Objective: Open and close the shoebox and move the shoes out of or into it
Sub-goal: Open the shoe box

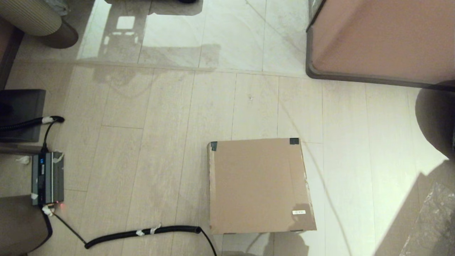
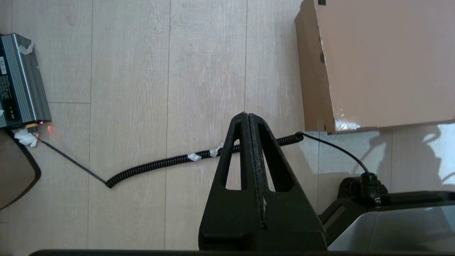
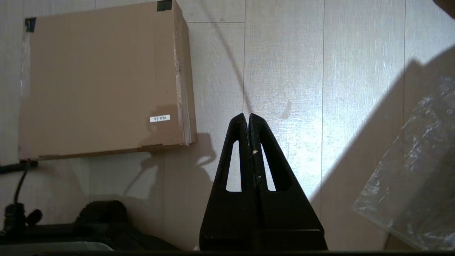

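Initially, the plain brown cardboard shoebox (image 1: 261, 186) lies closed on the floor, left claw (image 2: 248, 114) and right claw (image 3: 247, 115) pressed together above; lid-lifting presumably comes next.

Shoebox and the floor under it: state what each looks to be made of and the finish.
The closed plain brown shoebox looks like matte cardboard: dull brown faces, a scuffed, frayed edge, black tape at two lid corners. The pale plank floor seems to be wood-grain tile or laminate, semi-gloss, since it reflects light; which one is unclear.
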